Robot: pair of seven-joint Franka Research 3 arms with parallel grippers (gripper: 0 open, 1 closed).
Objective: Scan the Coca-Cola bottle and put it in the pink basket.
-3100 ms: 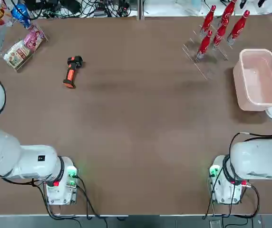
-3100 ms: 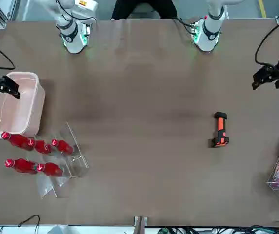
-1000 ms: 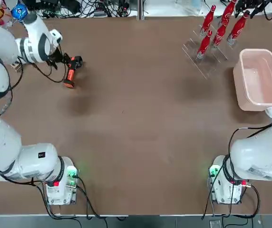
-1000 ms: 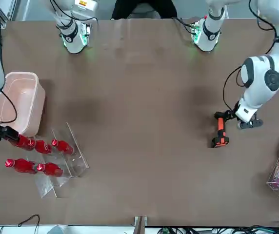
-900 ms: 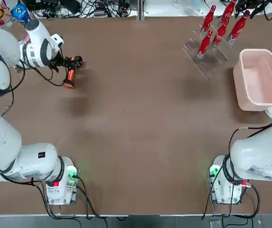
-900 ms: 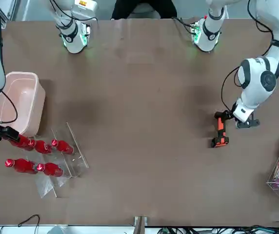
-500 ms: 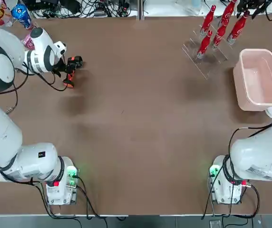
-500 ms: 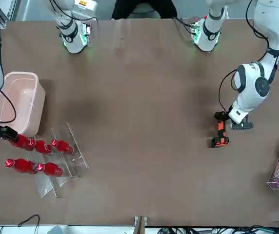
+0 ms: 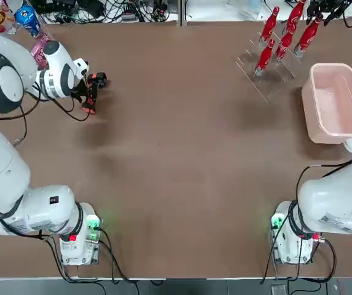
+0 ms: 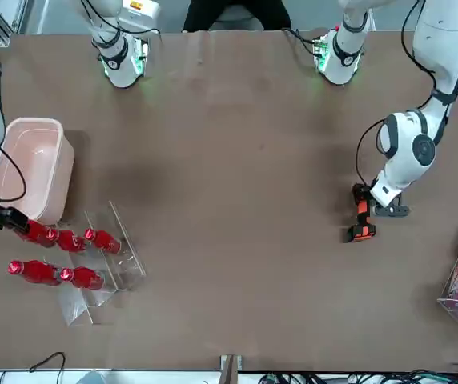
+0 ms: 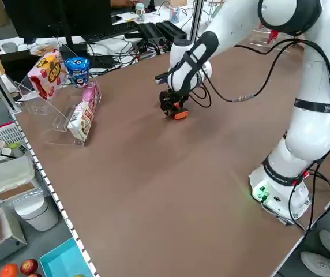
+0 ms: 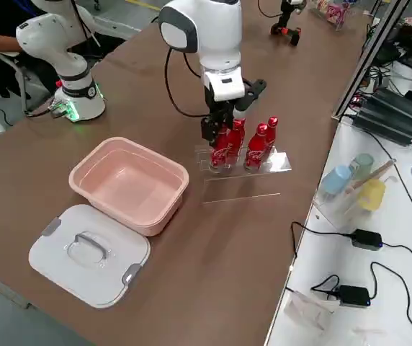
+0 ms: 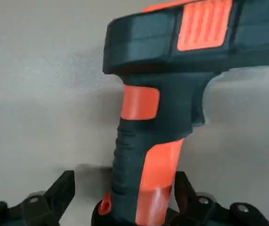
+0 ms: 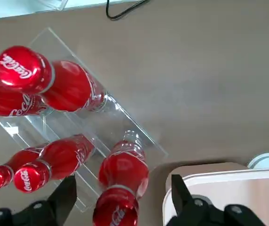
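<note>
The left gripper (image 13: 125, 207) sits low over the black-and-orange scanner (image 9: 92, 92) on the bench (image 9: 176, 160), its jaws open either side of the handle. The right gripper (image 14: 122, 207) hangs over the clear rack (image 12: 245, 162) of red bottles, jaws open astride the Coca-Cola bottle (image 14: 120, 188) that stands nearest the pink basket (image 9: 335, 103).

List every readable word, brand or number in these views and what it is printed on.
"Coca-Cola": white script on the red caps of the Coca-Cola bottles.
Script on the bottle bodies: "Coca-Cola", in white.
Print on the snack packets: blurred, unreadable.
Scanner: no text visible.
</note>
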